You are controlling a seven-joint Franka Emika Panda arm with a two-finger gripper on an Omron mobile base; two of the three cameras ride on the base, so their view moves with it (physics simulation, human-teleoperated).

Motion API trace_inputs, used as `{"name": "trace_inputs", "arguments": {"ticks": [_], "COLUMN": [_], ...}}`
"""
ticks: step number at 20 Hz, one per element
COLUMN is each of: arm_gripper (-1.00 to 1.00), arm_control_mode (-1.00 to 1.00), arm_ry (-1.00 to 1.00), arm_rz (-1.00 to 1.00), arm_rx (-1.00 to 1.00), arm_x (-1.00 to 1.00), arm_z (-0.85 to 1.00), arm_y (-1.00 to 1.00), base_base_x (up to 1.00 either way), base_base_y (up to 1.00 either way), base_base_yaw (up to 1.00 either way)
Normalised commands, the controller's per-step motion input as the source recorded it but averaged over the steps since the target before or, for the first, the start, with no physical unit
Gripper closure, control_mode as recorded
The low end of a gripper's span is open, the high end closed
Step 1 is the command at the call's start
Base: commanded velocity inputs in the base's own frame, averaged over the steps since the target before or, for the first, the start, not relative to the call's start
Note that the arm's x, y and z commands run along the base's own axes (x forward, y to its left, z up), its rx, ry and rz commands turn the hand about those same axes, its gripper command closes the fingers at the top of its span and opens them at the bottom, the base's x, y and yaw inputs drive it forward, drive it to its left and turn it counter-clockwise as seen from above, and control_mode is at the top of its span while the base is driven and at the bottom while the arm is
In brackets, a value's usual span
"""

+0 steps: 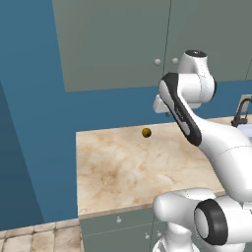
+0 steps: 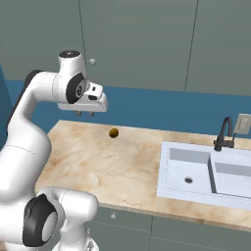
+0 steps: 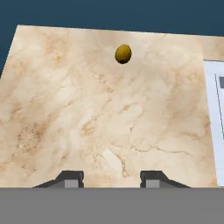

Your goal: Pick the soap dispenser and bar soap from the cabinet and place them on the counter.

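Gripper (image 2: 85, 114) of mine hangs open and empty above the tabletop (image 1: 123, 167), pointing down. Only a yellow ball (image 3: 123, 54) lies near the blue wall; a sink (image 2: 206, 171) sits to my right. Cabinet (image 1: 118, 44) doors are shut, so the soaps are unseen.

cabinet (image 1: 118, 44) doors closed, contents hidden, sink (image 3: 214, 113) cut off at edge

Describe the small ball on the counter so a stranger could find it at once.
Start at the beige marble counter left of the pale sink. Near its back edge, by the blue wall, sits the small dark-yellow ball. It is the lone loose, round thing on the marble.
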Motion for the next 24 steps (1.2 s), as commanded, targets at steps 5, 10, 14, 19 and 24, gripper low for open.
{"name": "trace_inputs", "arguments": {"ticks": [5,10,14,19,24], "arm_gripper": [-1.0,-1.0,-1.0,-1.0,-1.0], "arm_control_mode": [-1.0,-1.0,-1.0,-1.0,-1.0], "arm_ry": [-0.06,-0.13,-0.12,-0.14,-0.2], "arm_rz": [-0.01,-0.04,-0.03,0.0,0.0], "arm_rx": [0.0,0.04,0.06,0.04,0.0], "arm_x": [-0.1,-0.27,-0.26,-0.17,-0.14], "arm_z": [0.0,0.22,0.4,0.34,0.22], "arm_y": [0.02,0.0,-0.02,-0.12,-0.18], "base_base_x": [0.0,0.0,0.0,0.0,0.0], "base_base_y": [0.0,0.0,0.0,0.0,0.0], "base_base_yaw": [0.0,0.0,0.0,0.0,0.0]}}
